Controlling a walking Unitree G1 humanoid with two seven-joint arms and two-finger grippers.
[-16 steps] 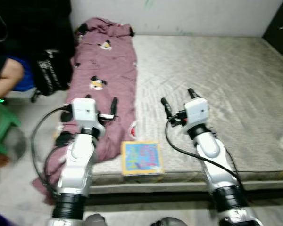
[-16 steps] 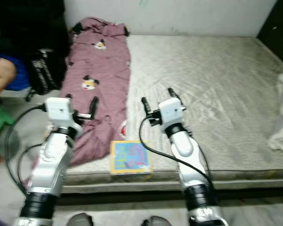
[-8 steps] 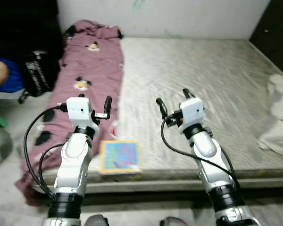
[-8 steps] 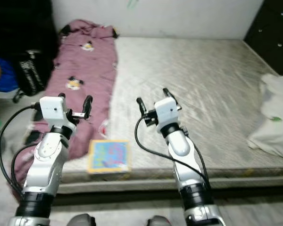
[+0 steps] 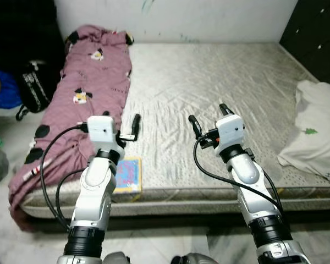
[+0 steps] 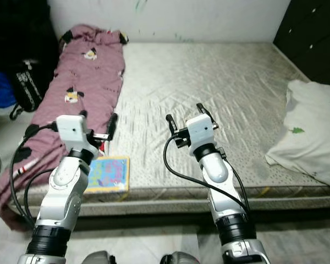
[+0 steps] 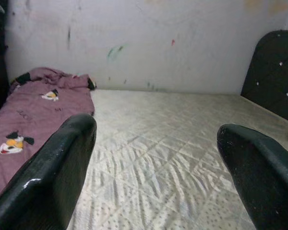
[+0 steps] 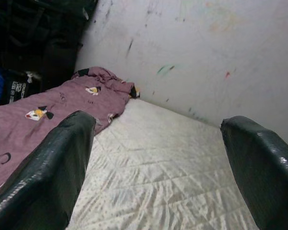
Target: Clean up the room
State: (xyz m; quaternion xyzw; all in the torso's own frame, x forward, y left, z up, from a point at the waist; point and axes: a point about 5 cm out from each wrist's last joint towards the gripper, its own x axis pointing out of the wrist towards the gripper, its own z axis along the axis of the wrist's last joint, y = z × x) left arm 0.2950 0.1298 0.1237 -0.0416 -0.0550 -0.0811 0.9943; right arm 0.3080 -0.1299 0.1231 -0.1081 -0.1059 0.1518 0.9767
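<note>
Before the robot lies a bare quilted mattress (image 5: 220, 82) on a low bed base, set against a pale marked wall (image 5: 170, 19). Along the mattress's left side stretches a mauve blanket (image 5: 82, 91) printed with cartoon figures, its far end bunched near the wall and its near end spilling over the mattress edge. At the near edge, just beside the blanket, rests a colourful children's book (image 6: 107, 173), lying flat and partly hidden behind the left forearm. On the right edge of the mattress sits a white pillow (image 5: 313, 129) with a small green mark. Left of the blanket, on the floor, stands a black bag (image 5: 36, 85) with something blue (image 5: 5, 91) behind it. A dark padded headboard (image 5: 316, 36) fills the far right corner.

Both arms are raised over the near part of the mattress, touching nothing. The left gripper (image 5: 129, 129) hovers above the blanket's inner edge, its 2 fingers spread wide with nothing between them. The right gripper (image 5: 208, 115) hovers over bare mattress, well apart from the book, its 2 fingers also spread wide and holding nothing.
</note>
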